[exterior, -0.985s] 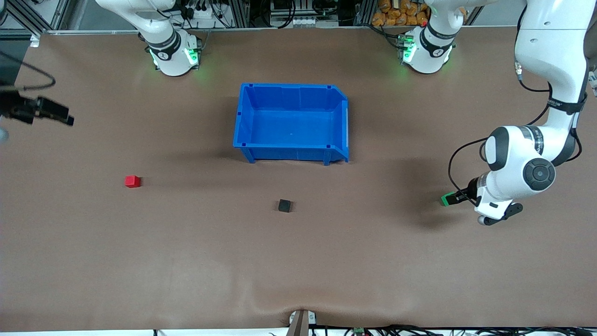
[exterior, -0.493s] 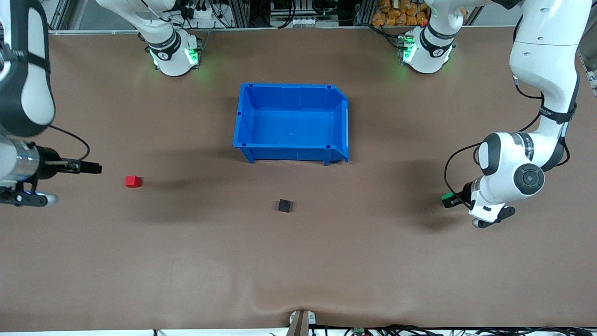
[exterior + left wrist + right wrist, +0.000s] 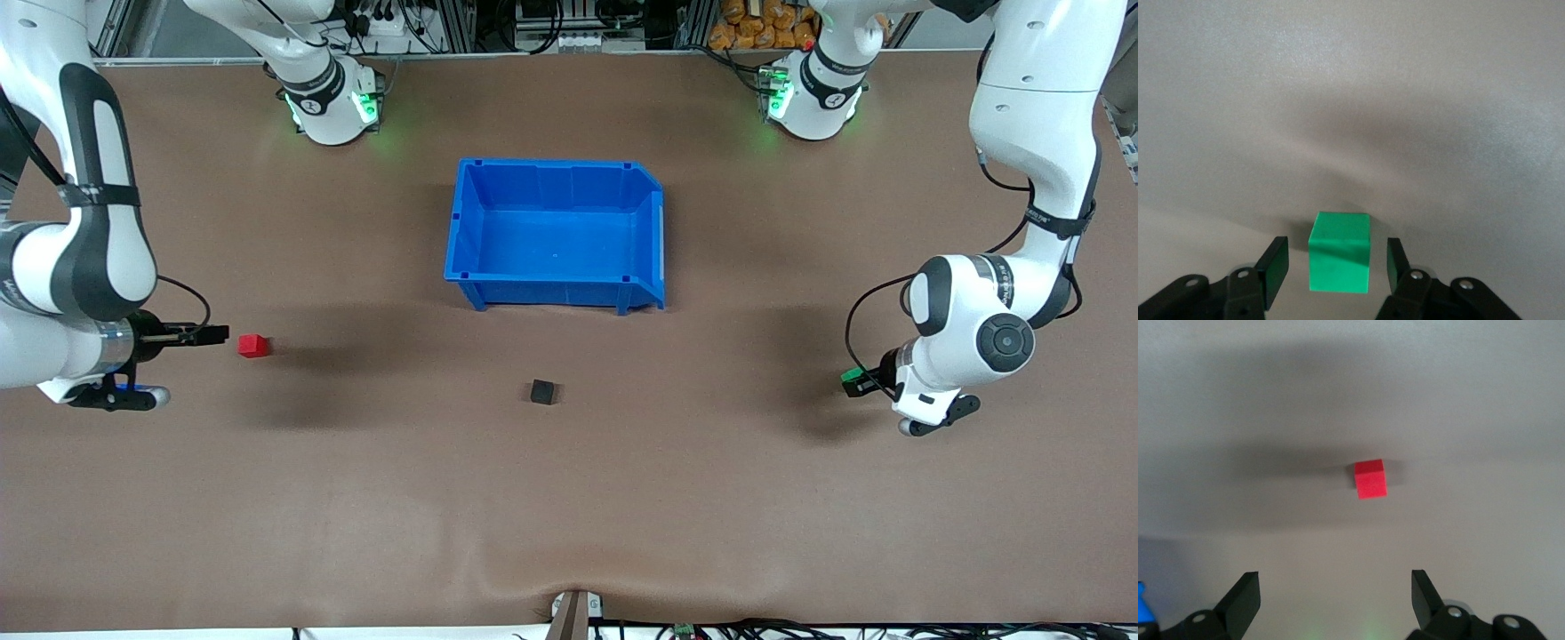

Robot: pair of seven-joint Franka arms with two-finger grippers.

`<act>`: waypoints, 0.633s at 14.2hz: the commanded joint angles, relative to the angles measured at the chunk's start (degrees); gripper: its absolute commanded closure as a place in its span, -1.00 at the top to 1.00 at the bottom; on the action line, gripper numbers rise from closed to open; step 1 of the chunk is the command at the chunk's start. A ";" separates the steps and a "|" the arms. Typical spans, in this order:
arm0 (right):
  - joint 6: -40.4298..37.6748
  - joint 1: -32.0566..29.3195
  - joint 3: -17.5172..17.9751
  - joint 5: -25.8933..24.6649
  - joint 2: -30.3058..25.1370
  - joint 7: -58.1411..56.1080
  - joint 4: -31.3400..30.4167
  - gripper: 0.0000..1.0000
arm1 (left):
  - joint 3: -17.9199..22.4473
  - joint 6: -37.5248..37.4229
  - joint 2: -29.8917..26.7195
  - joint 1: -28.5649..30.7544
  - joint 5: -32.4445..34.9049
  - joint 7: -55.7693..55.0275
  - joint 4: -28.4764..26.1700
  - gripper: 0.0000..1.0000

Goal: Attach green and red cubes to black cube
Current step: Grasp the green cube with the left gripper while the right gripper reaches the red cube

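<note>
Jaws first, taking the front view as a clock face with the black cube (image 3: 542, 391) at its centre and twelve o'clock toward the robots' bases.

Out at nine o'clock, the right jaws are standing wide open, hanging well above the tabletop (image 3: 569, 498) at the right arm's end and pointing toward three o'clock. The red cube (image 3: 252, 345) is sitting just ahead of their tips, in line with the gap but not yet between the fingers. In the right wrist view it is lying squarely ahead, apart from both fingers.

The black cube is resting alone on bare tabletop. A blue bin (image 3: 555, 292) is standing at its twelve o'clock, empty as far as can be seen.

At three o'clock, the left jaws are standing partly open around the green cube (image 3: 1339, 252). The fingers (image 3: 1275, 270) are flanking it, with a sliver of space showing on each side, so nothing is gripped yet.

Being a cube, each piece has no long axis to favour. What matters is that each one is lying in line with its own arm's jaws, and the left arm is the readier of the two. The tabletop is looking flat, brown and uncluttered, leaving plenty of room to carry both coloured cubes inward to the black one.
</note>
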 commanded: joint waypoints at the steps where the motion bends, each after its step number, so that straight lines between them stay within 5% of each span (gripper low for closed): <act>1: 7.79 -2.09 0.82 -0.34 -3.18 -4.48 -10.19 1.00 | -0.01 0.87 0.86 0.04 0.13 -1.14 0.90 0.35; 6: 24.84 -4.29 0.82 -0.34 -3.19 -11.16 -20.92 1.00 | -0.01 1.49 1.04 0.31 0.04 -1.49 0.90 0.03; 9: 37.14 -5.17 0.82 -0.34 -2.66 -15.65 -26.90 1.00 | -0.01 1.49 1.22 0.39 -0.31 -1.75 0.90 -0.72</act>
